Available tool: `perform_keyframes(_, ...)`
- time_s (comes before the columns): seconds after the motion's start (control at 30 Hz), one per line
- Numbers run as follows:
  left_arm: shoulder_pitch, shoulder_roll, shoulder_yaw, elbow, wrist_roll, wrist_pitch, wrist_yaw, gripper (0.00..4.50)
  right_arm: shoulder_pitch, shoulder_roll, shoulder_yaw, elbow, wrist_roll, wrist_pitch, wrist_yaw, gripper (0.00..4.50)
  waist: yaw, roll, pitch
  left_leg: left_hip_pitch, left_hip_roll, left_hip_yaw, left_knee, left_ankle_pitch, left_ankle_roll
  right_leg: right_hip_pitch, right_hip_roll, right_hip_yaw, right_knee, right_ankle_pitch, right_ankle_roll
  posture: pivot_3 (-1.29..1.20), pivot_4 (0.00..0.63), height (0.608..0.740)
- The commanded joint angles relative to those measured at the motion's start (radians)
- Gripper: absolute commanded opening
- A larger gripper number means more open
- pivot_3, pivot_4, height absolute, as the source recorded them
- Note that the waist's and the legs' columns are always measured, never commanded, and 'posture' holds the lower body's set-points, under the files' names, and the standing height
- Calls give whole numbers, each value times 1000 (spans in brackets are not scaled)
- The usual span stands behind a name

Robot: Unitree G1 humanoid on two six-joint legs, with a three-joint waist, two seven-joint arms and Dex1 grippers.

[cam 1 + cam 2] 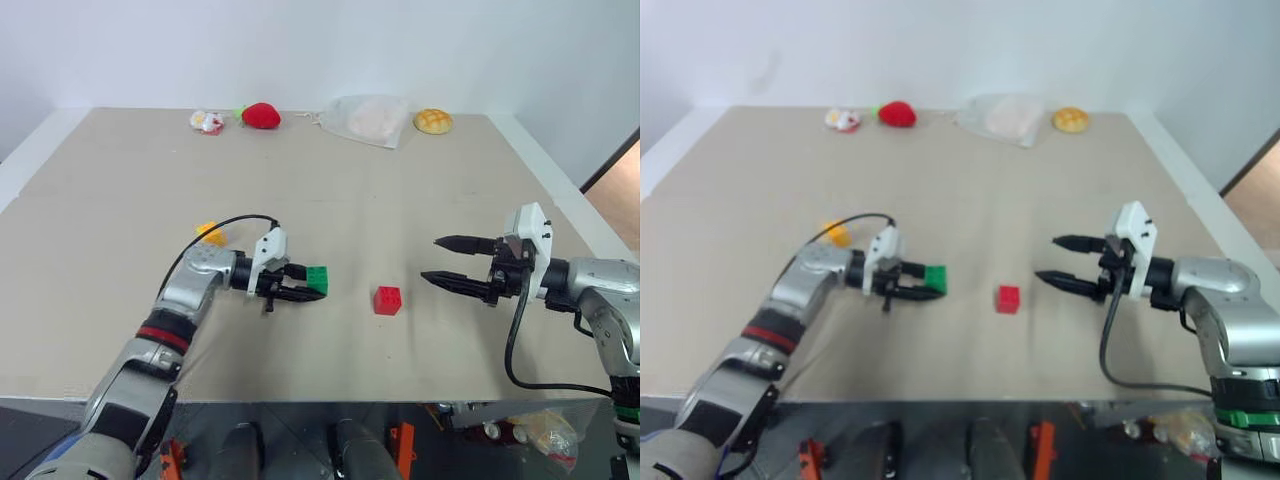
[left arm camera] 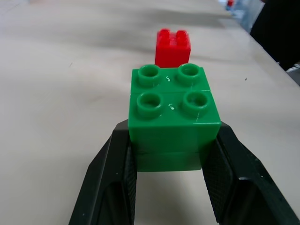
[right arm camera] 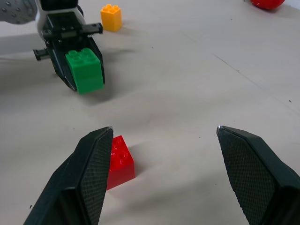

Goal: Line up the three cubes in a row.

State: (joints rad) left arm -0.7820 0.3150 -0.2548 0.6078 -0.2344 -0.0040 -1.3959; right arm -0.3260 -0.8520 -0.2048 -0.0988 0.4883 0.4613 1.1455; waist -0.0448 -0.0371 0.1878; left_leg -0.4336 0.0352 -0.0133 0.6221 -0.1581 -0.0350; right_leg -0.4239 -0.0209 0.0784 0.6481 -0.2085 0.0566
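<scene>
My left gripper (image 1: 312,283) is shut on the green cube (image 1: 317,279), whose studs face up (image 2: 171,112), and holds it just over the table, left of centre. The red cube (image 1: 388,300) lies on the table a short way to the right of the green one; it stands beyond the green cube in the left wrist view (image 2: 173,47). The yellow cube (image 1: 210,233) sits behind my left forearm, further left. My right gripper (image 1: 431,259) hovers open to the right of the red cube, pointing toward it, with nothing between its fingers (image 3: 101,154).
Along the table's far edge lie a small white-and-red item (image 1: 207,122), a red plush strawberry (image 1: 261,115), a clear bag (image 1: 365,118) and a yellow bun (image 1: 432,121). The beige tabletop's near edge runs beneath my arms.
</scene>
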Motion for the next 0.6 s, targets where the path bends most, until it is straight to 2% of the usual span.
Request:
perform_keyframes(0.03, -41, -26, -8, 45, 27, -57, -27, 1330, 2, -17, -39, -48, 24, 5, -19, 3647, 0, 0, 0, 0, 0, 0, 0, 0, 0, 0, 0, 0, 0, 0, 0, 0, 150, 739)
perform_keyframes(0.33, -42, -59, -31, 175, 158, -180, 67, 1330, 24, -8, -38, -64, 35, 10, -52, 3647, 1, 0, 0, -1, -1, -1, 0, 0, 0, 0, 0, 0, 0, 0, 0, 0, 150, 739)
perform_keyframes(0.6, -29, -89, -22, 168, 158, -162, 78, 1330, 3, -5, -19, -50, 36, 7, -64, 3647, 1, 0, 0, -2, -4, -4, 4, 2, 3, 2, -1, 0, 0, 1, 3, 0, 150, 739)
